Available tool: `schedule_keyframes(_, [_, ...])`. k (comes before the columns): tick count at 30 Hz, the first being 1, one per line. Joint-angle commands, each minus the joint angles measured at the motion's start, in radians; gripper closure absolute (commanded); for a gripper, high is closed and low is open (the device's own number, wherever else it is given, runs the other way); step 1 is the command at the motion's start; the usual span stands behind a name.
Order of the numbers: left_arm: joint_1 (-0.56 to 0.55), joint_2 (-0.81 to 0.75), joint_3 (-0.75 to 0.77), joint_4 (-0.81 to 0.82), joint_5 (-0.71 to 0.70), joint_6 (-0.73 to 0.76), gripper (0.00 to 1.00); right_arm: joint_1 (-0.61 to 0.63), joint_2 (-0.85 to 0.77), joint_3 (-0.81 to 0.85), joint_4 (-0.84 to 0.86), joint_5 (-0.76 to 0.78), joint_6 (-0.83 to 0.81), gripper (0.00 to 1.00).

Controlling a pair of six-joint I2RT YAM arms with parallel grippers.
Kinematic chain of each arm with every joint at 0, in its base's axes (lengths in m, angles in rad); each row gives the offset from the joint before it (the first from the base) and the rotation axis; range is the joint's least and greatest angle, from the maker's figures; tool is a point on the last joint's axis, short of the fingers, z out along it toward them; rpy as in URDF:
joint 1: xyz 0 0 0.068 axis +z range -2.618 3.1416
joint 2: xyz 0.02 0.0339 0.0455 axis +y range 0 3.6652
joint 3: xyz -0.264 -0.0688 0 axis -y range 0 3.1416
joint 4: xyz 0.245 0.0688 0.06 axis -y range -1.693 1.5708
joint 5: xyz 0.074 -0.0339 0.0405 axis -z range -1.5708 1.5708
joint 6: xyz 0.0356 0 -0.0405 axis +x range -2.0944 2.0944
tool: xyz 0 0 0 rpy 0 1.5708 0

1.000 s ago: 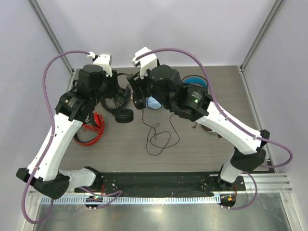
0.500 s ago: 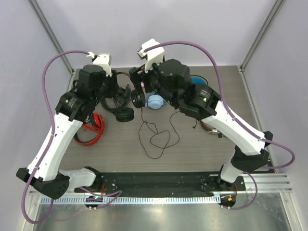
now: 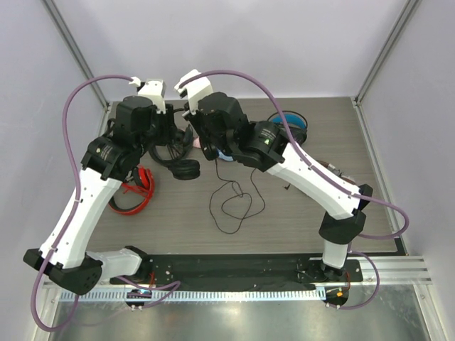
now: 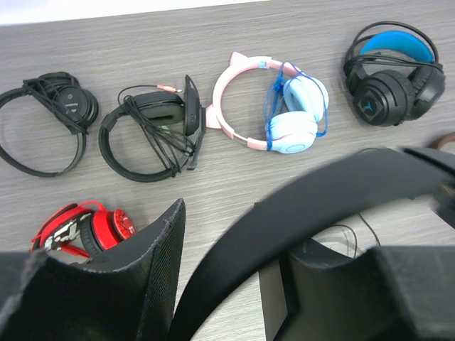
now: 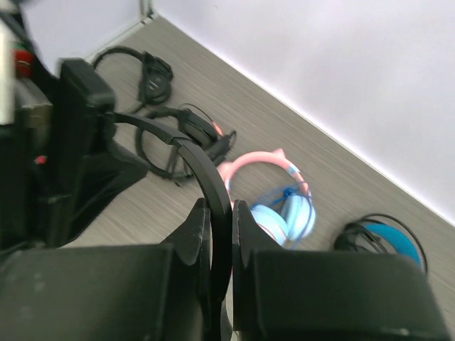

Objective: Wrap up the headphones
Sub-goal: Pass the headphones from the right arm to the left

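The right gripper (image 5: pixel 219 213) pinches the thin black band of the headphones (image 5: pixel 207 167), its fingers drawn in to a narrow slot with the band between them. The left gripper (image 4: pixel 220 238) meets it from the other side. Its fingers stand apart with the band running up through the gap, and whether they press on it cannot be told.

Between the two arms the headphones hang above the table (image 3: pixel 170 220), toward its far left, the band arcing from one gripper to the other. One round earcup (image 3: pixel 186 170) shows just below the grippers in the top view; whether it touches the wood is unclear. The cable (image 3: pixel 234 202) trails from there into loose loops on the table, nearer the arm bases.

Beyond the held pair, others lie in a row along the far edge: a slim black pair (image 4: pixel 75 103) at the left, a tangled black pair (image 4: pixel 160 110) beside it, a pink pair (image 4: pixel 293 131) with blue cups, then a blue-lined pair (image 4: pixel 380 99). A red pair (image 4: pixel 85 224) lies nearer, at the left, partly behind a left finger.
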Motion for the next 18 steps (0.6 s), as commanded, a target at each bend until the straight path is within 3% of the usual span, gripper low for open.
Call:
schedule_keyframes(1, [0.003, -0.022, 0.043, 0.009, 0.027, -0.004, 0.94, 0.018, -0.019, 0.056, 0.048, 0.015, -0.008, 0.99])
schedule_keyframes(3, [0.003, -0.017, 0.063, -0.006, 0.025, -0.006, 0.66, 0.023, -0.034, 0.038, 0.063, 0.024, -0.009, 0.99])
schedule_keyframes(4, [0.003, -0.019, 0.067, -0.014, 0.022, -0.003, 0.41, 0.021, -0.04, 0.032, 0.08, 0.027, -0.006, 0.99])
schedule_keyframes(6, [0.003, -0.025, 0.069, -0.02, -0.002, 0.002, 0.32, 0.021, -0.06, 0.012, 0.101, 0.041, 0.0, 0.99])
schedule_keyframes(12, [0.003, -0.026, 0.078, -0.041, -0.048, 0.037, 0.26, 0.021, -0.079, 0.002, 0.111, 0.043, 0.007, 0.99])
schedule_keyframes(18, [0.003, -0.034, 0.075, -0.049, -0.087, 0.033, 0.4, 0.021, -0.082, -0.013, 0.109, 0.077, -0.002, 0.99])
